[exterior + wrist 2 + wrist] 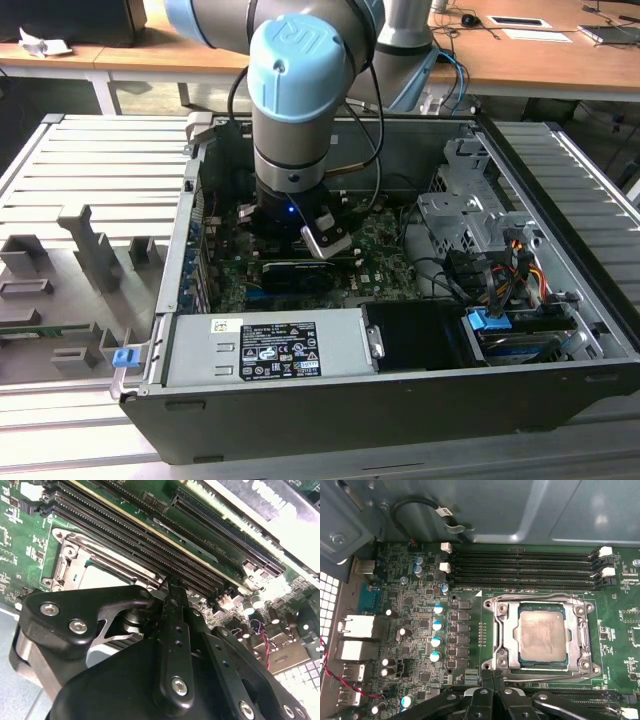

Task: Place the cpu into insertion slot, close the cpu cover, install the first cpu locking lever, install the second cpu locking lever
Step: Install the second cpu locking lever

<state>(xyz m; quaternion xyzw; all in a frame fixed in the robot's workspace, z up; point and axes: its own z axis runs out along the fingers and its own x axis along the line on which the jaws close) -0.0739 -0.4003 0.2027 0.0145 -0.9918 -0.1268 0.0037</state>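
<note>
1. A slatted grey metal worktop stretched to both sides.
2. Behind stood wooden desks, one carrying papers.
3. Grey fixture blocks sat on the exterior view's left.

cpu seated in insertion slot — cpu cover closed

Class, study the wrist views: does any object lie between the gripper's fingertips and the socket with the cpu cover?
Nothing visible does. In the first wrist view the gripper sits at the edge of the cpu cover, which lies flat around the cpu, with bare green circuit board beside it.
</note>
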